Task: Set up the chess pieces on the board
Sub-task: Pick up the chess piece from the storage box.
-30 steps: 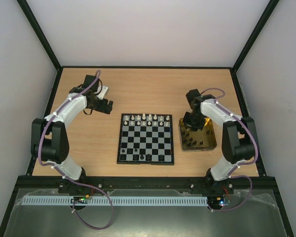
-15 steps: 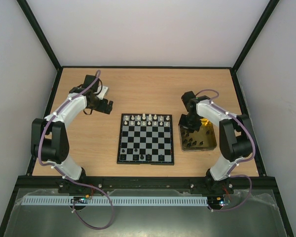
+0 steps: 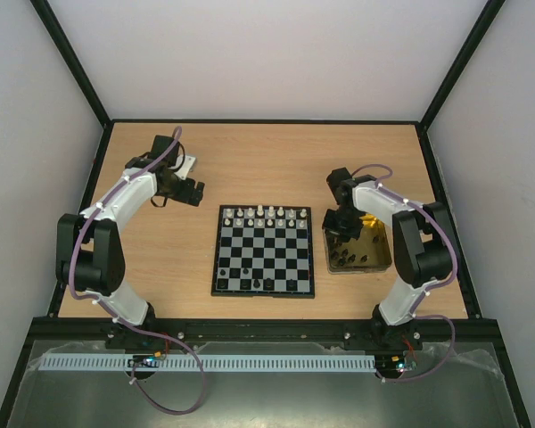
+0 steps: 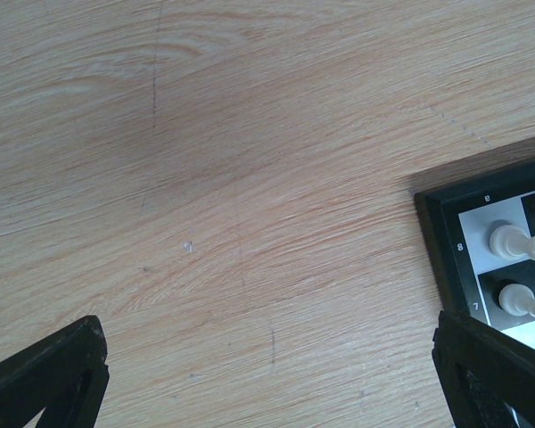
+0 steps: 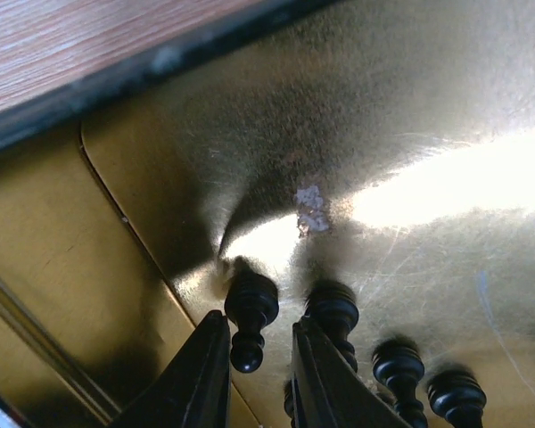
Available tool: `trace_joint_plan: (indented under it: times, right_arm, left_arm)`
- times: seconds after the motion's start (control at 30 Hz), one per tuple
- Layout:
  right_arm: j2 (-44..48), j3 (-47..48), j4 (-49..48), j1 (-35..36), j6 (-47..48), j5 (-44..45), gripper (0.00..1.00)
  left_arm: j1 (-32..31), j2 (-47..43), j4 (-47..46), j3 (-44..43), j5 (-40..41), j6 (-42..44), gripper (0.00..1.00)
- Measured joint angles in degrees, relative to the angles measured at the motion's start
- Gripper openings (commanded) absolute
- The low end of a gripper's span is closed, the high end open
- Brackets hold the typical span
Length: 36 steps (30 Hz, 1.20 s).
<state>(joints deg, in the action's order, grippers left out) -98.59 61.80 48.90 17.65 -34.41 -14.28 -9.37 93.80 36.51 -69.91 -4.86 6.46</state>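
The board [image 3: 264,254] lies in the middle of the table, with white chess pieces [image 3: 260,212] on its far two rows and a few black ones [image 3: 259,283] on the near row. More black pieces [image 3: 352,257] stand in the gold tray [image 3: 379,254] to its right. My right gripper [image 3: 341,234] reaches down into the tray's left side. In the right wrist view its fingers [image 5: 259,323] stand narrowly apart around a black pawn [image 5: 250,303], with a gap on the pawn's right side. My left gripper [image 3: 192,192] hovers wide open over bare wood, off the board's far left corner [image 4: 432,223].
Black frame rails edge the table on all sides. A small white object [image 3: 185,165] lies behind the left arm's wrist. Other black pieces [image 5: 334,312] stand close to the right of the straddled pawn. White pieces [image 4: 508,239] show at the board's corner.
The right arm has swung left and down over the tray, bringing its fingers around the pawn near the tray's left wall. The left arm has not moved.
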Motion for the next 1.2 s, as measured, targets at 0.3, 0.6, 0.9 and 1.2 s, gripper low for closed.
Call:
trace_joint_plan:
  times: [0.3, 0.6, 0.9, 1.2]
  right_arm:
    - [-1.49, -0.07, -0.85, 0.0, 0.76, -0.04, 0.13]
    - [-1.62, -0.07, -1.2, 0.0, 0.96, -0.15, 0.02]
    - [-1.62, -0.04, -1.16, 0.0, 1.03, -0.02, 0.02]
    - [-0.59, 4.15, 2.71, 0.39, 0.94, 4.46, 0.02]
  left_arm:
    - [0.0, 0.0, -0.02, 0.0, 0.02, 0.0, 0.99]
    - [0.0, 0.0, -0.02, 0.0, 0.42, 0.02, 0.99]
    - [0.0, 0.0, -0.02, 0.0, 0.42, 0.13, 0.99]
    - [0.0, 0.0, -0.02, 0.0, 0.42, 0.15, 0.99]
